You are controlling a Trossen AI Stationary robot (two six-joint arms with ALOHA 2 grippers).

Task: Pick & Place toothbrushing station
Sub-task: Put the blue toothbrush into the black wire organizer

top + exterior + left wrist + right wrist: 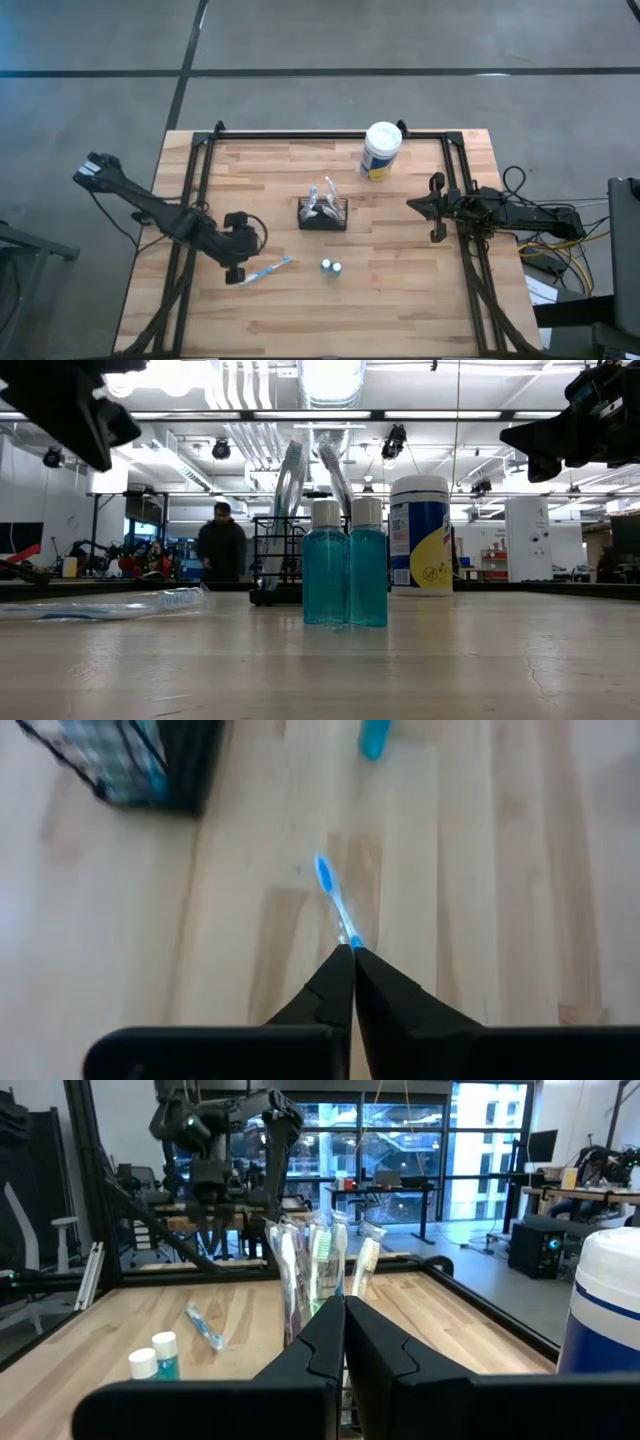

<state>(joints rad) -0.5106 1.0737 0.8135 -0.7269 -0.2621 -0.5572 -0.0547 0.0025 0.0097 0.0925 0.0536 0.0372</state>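
Your toothbrushing station (323, 214) sits near the middle of the counter (400, 300), a small black mesh caddy with several toothbrushes (322, 1255) standing upright in it; it lies ahead of the left pincer (240, 272) and off to one side, well apart from it, and straight ahead of the right pincer (343, 1305), which faces it from the counter's far edge. One loose blue toothbrush (335, 900) lies flat on the wood, and your left pincer is well above it with its fingers nearly shut but starting to open, the bristle end pointing away from the tips; judging by the pincer's place above it, the brush is about to be gripped so it can be stood up in the caddy with the others. The pincer does not have hold of the brush yet. The right pincer hovers closed and empty, apparently just waiting clear of the work. Between the left pincer and the caddy the wood is bare, so the direct path looks open. Two small teal bottles (331, 267) stand side by side beyond the brush's tip, close enough that a low sideways swing could knock them. A white canister (381, 150) stands behind the caddy, well out of reach of the left pincer, nearer the right one.
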